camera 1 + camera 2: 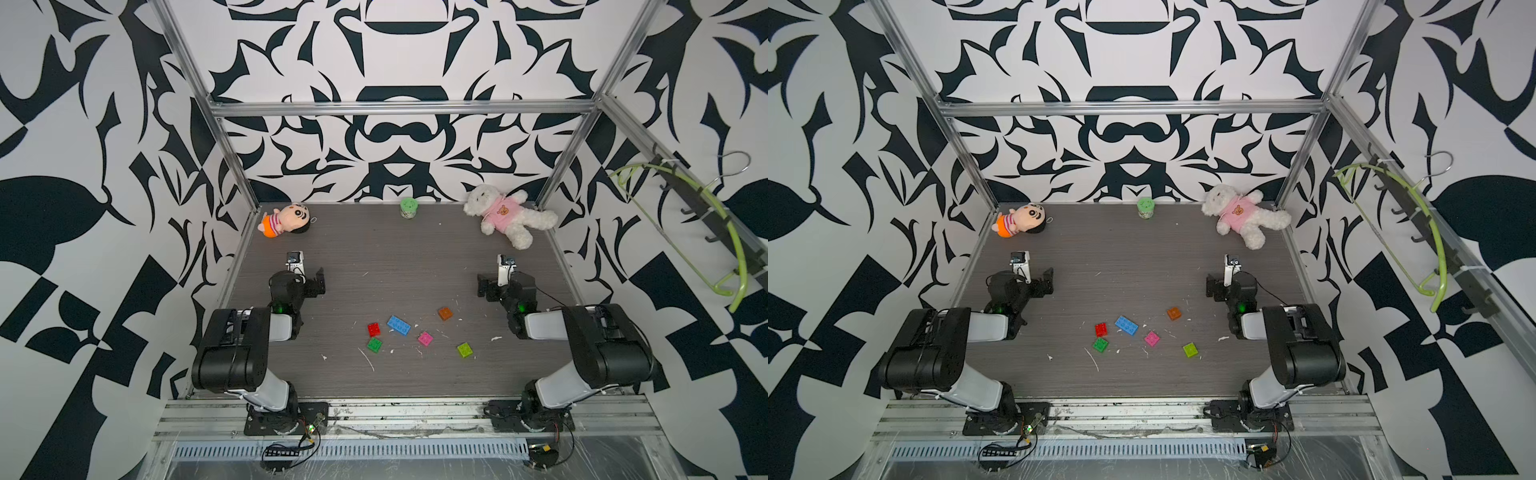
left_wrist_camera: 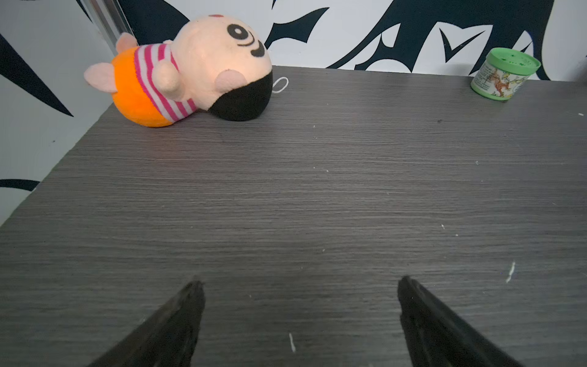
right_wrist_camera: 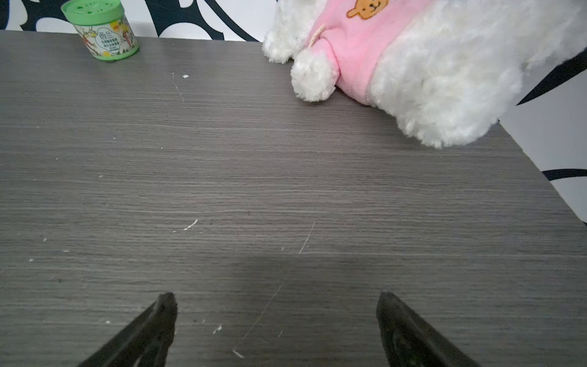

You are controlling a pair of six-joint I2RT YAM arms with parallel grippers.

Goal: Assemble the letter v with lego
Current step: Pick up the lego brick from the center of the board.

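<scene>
white bear (image 3: pixel 413 73) — head cropped by edge, jar (image 3: pixel 104 35) print too small

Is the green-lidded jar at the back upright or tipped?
Upright: the jar stands on its base, with its green lid on top.

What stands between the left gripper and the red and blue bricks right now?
Nothing visible. The left gripper, open, hangs over bare table; the red brick and blue brick lie loose nearer the base, across open tabletop. The plush doll, white bear and green jar sit along the far edge, out of the path.
</scene>
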